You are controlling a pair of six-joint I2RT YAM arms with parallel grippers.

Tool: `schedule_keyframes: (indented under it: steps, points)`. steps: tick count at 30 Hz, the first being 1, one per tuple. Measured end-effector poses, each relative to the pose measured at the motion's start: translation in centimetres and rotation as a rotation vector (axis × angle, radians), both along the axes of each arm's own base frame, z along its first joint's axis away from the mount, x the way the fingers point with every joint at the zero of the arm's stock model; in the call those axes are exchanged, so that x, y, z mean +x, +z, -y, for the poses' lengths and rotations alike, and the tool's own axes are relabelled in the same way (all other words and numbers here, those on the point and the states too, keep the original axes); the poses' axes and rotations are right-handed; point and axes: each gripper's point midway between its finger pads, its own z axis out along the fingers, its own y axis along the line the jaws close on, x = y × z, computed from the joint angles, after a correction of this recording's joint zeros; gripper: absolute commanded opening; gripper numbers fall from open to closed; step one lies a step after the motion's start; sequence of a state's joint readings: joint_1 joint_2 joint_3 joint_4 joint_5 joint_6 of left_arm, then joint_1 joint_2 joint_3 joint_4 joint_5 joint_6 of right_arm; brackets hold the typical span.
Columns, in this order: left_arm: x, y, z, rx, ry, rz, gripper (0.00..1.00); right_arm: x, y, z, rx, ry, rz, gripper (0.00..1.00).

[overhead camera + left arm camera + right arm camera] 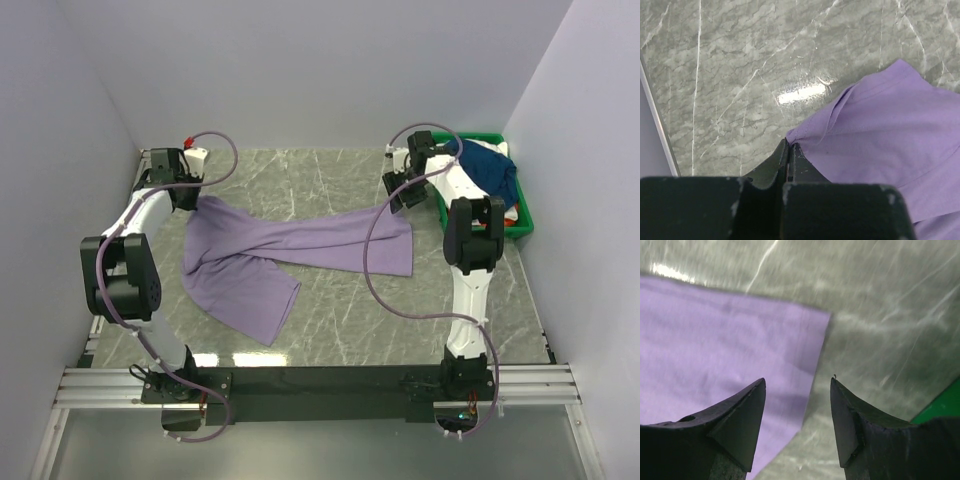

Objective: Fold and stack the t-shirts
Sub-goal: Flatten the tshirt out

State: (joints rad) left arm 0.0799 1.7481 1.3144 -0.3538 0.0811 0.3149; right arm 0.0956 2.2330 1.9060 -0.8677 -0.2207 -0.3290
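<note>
The light lavender-purple cloth t-shirt (pixel 290 250) lies creased across the grey marbled table (pixel 340 320). The left gripper (pixel 789 147) is pinched on its far-left corner. The right gripper (pixel 797 382) hangs over its right edge, jaws apart. A dark navy cloth shirt (pixel 490 168) fills the green plastic bin (pixel 527 225).

Soft, even light from above fills the top view, which is sharp throughout. The lavender t-shirt (pixel 300 250) casts only a thin, faint shadow on the table (pixel 400 320) along its near edge. In the left wrist view a white glare patch (pixel 802 93) burns on the marble just left of the shirt. The right wrist view is blurred, the shirt's edge soft and the marble veins streaked, with a dim shadow on the cloth under the right gripper (pixel 797 379).
</note>
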Motion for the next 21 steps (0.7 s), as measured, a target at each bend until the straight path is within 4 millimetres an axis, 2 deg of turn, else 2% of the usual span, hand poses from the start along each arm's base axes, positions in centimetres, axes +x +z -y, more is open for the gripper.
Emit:
schedule_keyframes:
  steps: [6,12,16,19,21]
  points:
    - [-0.2,-0.3,0.0,-0.001,0.0,-0.014,0.01,2.7,-1.0,0.0,-0.004,-0.031,0.046,0.61]
    - [0.0,-0.8,0.0,-0.002,0.0,-0.026,0.01,4.3,-2.2,0.1,-0.013,-0.055,0.064,0.61]
    - [0.3,-1.0,0.0,-0.002,0.0,-0.034,0.01,4.7,-3.0,0.0,-0.008,-0.06,0.057,0.58]
    - [0.3,-1.0,0.0,-0.003,0.0,-0.036,0.01,4.9,-3.1,-0.2,0.001,-0.056,0.061,0.46]
    - [0.3,-1.0,0.0,-0.003,0.0,-0.038,0.01,5.0,-3.1,-0.3,0.004,-0.053,0.063,0.32]
